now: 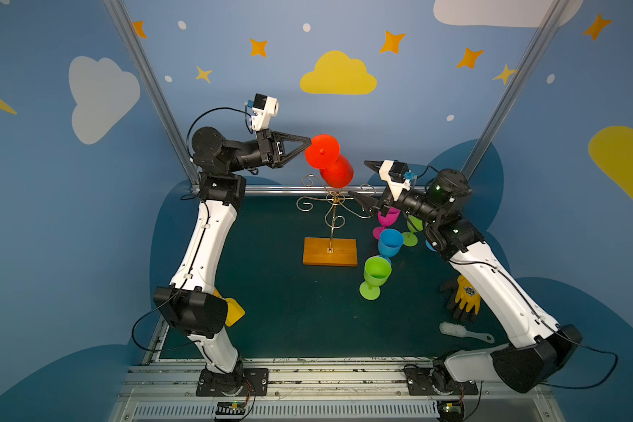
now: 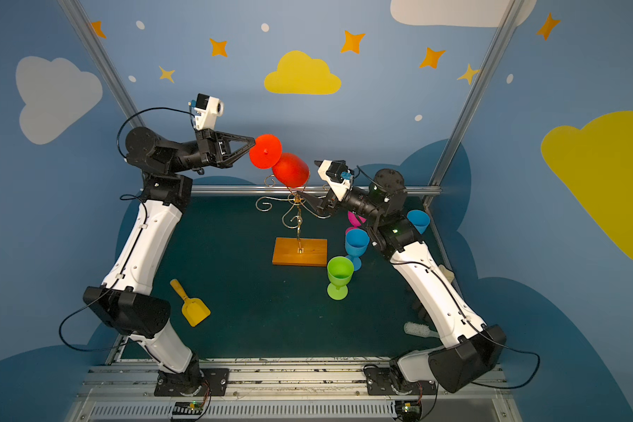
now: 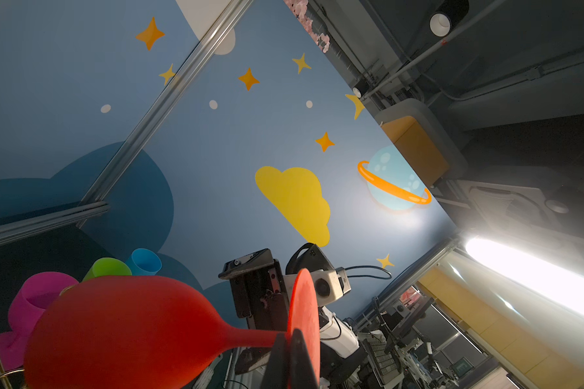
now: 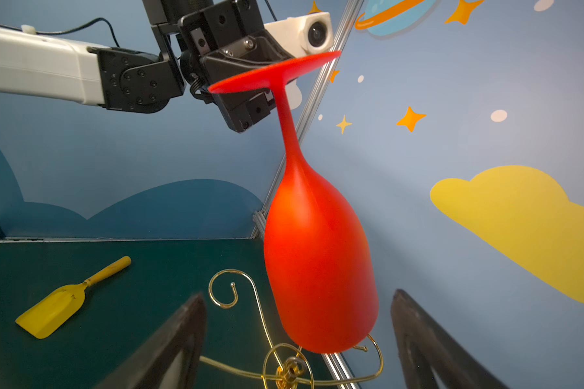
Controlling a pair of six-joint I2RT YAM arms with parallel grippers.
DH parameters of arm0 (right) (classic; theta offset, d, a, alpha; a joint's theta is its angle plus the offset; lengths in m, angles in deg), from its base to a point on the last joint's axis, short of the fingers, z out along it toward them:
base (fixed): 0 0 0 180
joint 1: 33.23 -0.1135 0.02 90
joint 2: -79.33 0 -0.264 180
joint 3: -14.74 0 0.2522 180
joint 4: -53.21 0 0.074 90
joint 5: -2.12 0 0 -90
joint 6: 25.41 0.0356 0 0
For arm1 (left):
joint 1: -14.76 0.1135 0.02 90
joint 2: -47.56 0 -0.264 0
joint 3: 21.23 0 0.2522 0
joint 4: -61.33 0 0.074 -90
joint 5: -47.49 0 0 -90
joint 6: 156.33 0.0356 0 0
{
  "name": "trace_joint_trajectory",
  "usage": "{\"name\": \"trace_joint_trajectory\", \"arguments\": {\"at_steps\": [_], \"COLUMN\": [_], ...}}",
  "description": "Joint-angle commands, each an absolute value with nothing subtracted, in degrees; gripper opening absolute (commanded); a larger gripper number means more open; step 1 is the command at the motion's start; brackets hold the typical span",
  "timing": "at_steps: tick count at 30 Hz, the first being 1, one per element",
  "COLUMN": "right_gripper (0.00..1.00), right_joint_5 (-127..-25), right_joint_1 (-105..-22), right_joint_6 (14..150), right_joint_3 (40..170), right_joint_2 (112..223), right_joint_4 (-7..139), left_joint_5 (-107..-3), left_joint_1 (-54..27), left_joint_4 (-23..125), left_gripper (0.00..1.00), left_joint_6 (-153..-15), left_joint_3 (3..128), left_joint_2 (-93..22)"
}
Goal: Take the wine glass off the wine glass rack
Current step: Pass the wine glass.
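Note:
The red wine glass (image 1: 338, 171) (image 2: 291, 170) hangs upside down and tilted, its bowl rim (image 4: 317, 262) just above the curled gold arms of the wine glass rack (image 1: 329, 251) (image 2: 299, 251) (image 4: 289, 370). My left gripper (image 1: 309, 140) (image 2: 253, 140) (image 3: 289, 340) is shut on the edge of the glass's round foot, holding it up. My right gripper (image 1: 359, 178) (image 2: 307, 178) (image 4: 297, 296) is open beside the rack's top. The glass bowl (image 3: 115, 330) lies ahead of its spread fingers (image 4: 182, 336), untouched by them.
Right of the rack stand a green glass (image 1: 375, 274), a blue glass (image 1: 390, 243), a pink glass (image 1: 388, 217) and another green glass (image 1: 413, 226), under my right arm. A yellow scoop (image 2: 190, 303) lies left; a glove (image 1: 466, 296) and a white brush (image 1: 457, 330) lie right.

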State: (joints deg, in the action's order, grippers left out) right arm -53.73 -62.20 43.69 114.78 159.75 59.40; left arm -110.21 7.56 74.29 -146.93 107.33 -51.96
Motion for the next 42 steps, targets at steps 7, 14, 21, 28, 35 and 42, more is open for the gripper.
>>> {"name": "trace_joint_trajectory", "arguments": {"at_steps": [7,14,21,28,35,42], "right_gripper": [0.87,0.88,0.88,0.88,0.87,0.76], "right_joint_5": [-53.67,-54.77,-52.21,-52.23,-54.63,-55.66], "right_joint_1": [-63.67,-63.82,-63.97,-64.7,-65.18,-65.49], "right_joint_6": [42.6,44.01,45.98,46.49,46.65,46.6], "right_joint_3": [121.49,123.65,126.74,126.3,126.4,126.27], "right_joint_2": [164.9,167.5,170.44,171.44,171.68,171.08], "right_joint_4": [58.25,59.09,62.26,63.36,63.36,64.74], "left_joint_5": [-110.11,-110.18,-110.1,-109.64,-109.41,-109.31], "left_joint_1": [5.89,5.53,5.26,5.14,4.93,4.92], "left_joint_4": [77.27,77.5,78.42,79.09,81.17,81.68], "left_gripper": [0.03,0.03,0.03,0.03,0.03,0.03], "left_joint_6": [-147.19,-147.25,-148.1,-148.61,-150.43,-150.77], "left_joint_3": [105.54,105.55,105.67,105.74,105.55,105.66], "left_joint_2": [-49.76,-49.65,-49.64,-49.66,-50.0,-50.07]}}
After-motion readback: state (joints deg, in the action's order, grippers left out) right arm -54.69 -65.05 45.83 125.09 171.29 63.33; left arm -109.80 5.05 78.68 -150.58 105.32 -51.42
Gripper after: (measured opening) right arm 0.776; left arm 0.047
